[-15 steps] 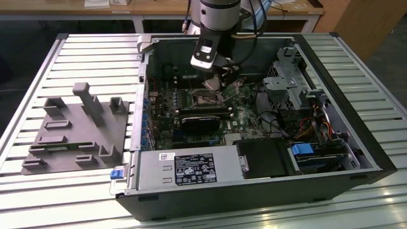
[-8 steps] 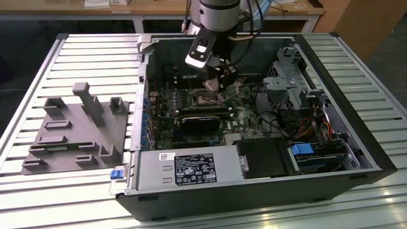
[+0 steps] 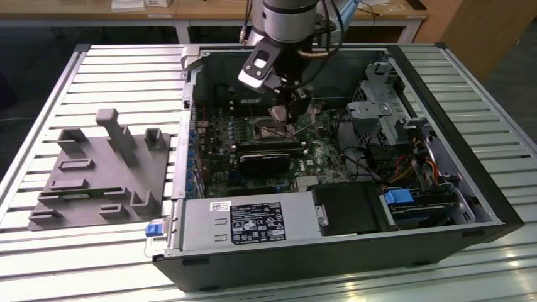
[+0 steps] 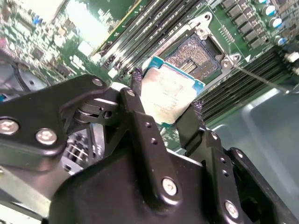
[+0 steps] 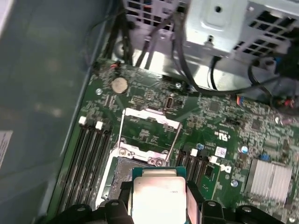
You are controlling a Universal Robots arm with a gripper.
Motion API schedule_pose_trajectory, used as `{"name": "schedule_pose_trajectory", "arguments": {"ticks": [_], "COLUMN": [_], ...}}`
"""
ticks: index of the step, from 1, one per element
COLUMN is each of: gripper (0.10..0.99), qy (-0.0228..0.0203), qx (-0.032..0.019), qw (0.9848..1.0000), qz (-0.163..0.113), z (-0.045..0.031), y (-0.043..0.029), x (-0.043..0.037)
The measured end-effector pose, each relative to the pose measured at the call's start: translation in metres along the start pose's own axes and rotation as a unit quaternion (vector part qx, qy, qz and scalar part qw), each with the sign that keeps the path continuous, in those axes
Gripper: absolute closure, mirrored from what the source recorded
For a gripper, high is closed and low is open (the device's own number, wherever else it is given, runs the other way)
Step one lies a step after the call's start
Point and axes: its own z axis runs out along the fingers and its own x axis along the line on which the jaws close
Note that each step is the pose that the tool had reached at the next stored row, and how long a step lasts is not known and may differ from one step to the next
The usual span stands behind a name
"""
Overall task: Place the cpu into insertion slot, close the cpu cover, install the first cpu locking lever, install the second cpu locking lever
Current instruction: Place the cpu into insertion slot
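While the hand (image 4: 166, 93) grips the cpu (image 4: 170, 95) by two opposite edges, its black fingers (image 4: 140, 112) stand parted no wider than the chip, whose pale metal face is turned up. We see the chip hanging partly over the insertion slot (image 4: 194, 51); we cannot tell whether the two touch. The slot's dark centre lies bare, because the cpu cover (image 5: 152, 116) is swung open toward the drive cage. Long black memory slots (image 5: 88, 149) run beside the socket.

All of this sits inside an open computer case (image 3: 495, 207) lying on its side on the slatted desk (image 3: 109, 69). The case holds the green motherboard (image 3: 226, 170), a labelled power supply (image 3: 251, 223) along its near wall, and a metal drive cage (image 3: 378, 113) toward the exterior view's right. Outside the case, at the exterior view's left, a grey fixture block (image 3: 84, 182) rests on the desk.
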Motion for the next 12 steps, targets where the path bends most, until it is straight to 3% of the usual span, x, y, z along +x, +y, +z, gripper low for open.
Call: {"name": "schedule_pose_trajectory", "arguments": {"ticks": [4,8,12], "gripper": [0.545,0.545,0.545], "qy": [-0.0031,-0.0061,-0.0069], "qx": [0.0002,0.0005,0.0005], "qw": [0.9993,0.9975,0.9965], "qz": [0.037,0.071,0.083], "z": [0.0013,0.0032,0.0059], "y": [-0.0001,-0.0003,-0.0022], "x": [0.0,0.0,0.0006]}}
